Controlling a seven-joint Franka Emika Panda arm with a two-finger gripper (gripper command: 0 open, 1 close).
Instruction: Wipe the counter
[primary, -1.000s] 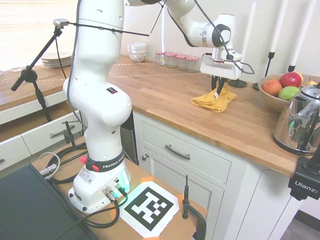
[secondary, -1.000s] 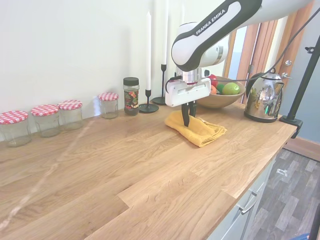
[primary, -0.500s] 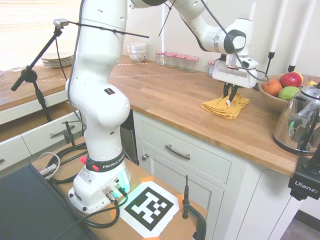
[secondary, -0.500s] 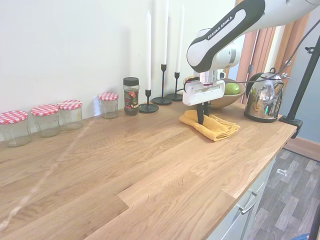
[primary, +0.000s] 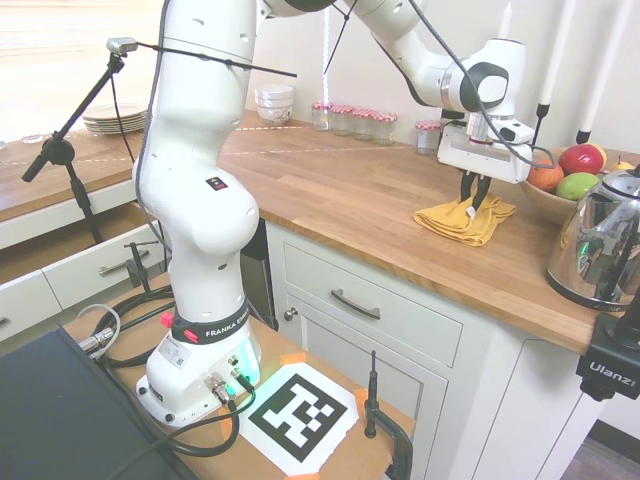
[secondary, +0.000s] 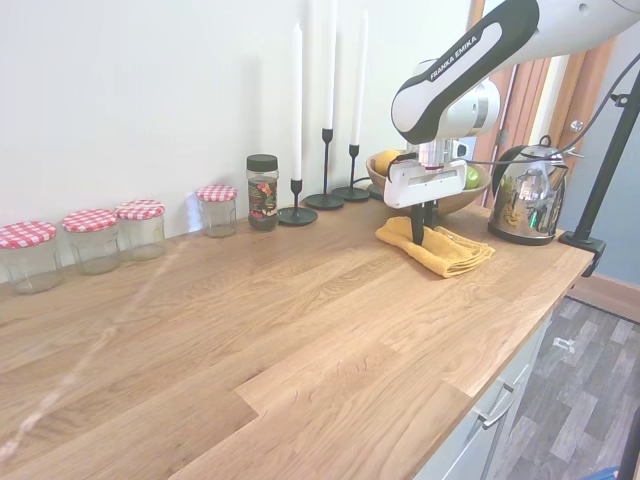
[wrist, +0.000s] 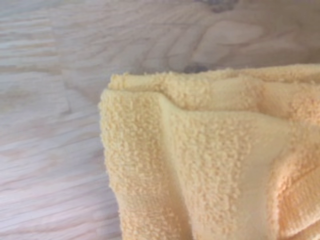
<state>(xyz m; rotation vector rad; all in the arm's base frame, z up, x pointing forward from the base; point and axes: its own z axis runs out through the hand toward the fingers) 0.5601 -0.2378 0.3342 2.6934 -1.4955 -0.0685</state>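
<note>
Gripper points down, fingers pinching folded yellow cloth against counter. Cloth lies about midway between counter front edge and wall, just beside fruit bowl and kettle.

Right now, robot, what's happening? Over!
Gripper shut on yellow cloth, pressing it onto counter. Fruit bowl and kettle close ahead.

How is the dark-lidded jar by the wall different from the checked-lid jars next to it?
The dark-lidded jar is taller and narrower than the checked-lid jars. Its lid is plain black; theirs are red-and-white checked. It carries a patterned label and looks filled, while they are clear and look empty. All stand upright on the counter along the wall.
</note>
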